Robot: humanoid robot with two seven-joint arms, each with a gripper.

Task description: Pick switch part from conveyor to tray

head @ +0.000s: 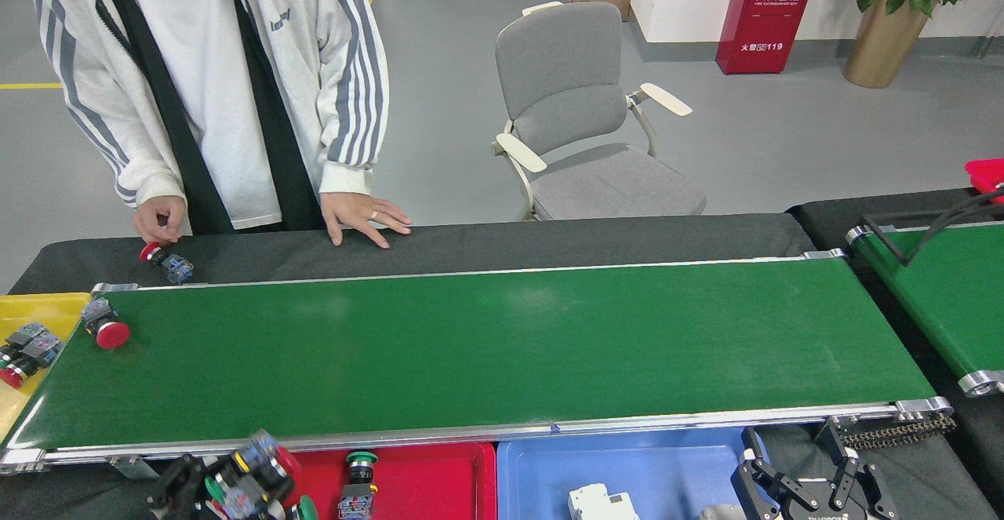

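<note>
The conveyor (502,347) runs across the middle as a long dark-green belt in a silver frame. One switch part (106,329) with a red button lies at the belt's left end. My left gripper (223,485) is blurred at the bottom left, over the left edge of the red tray (439,477). It is shut on a cluster of switch parts (263,457) with grey-blue bodies and red and green caps. A green-capped switch part (359,479) lies in the red tray. My right gripper (812,492) stands open at the bottom right, holding nothing.
A person stands behind the belt; one hand (157,220) touches a red-capped switch part (169,263) on the black cloth. A yellow tray (47,308) at the left holds more switches. A blue tray (667,465) holds a white part (600,500). A second green belt (949,292) is at the right.
</note>
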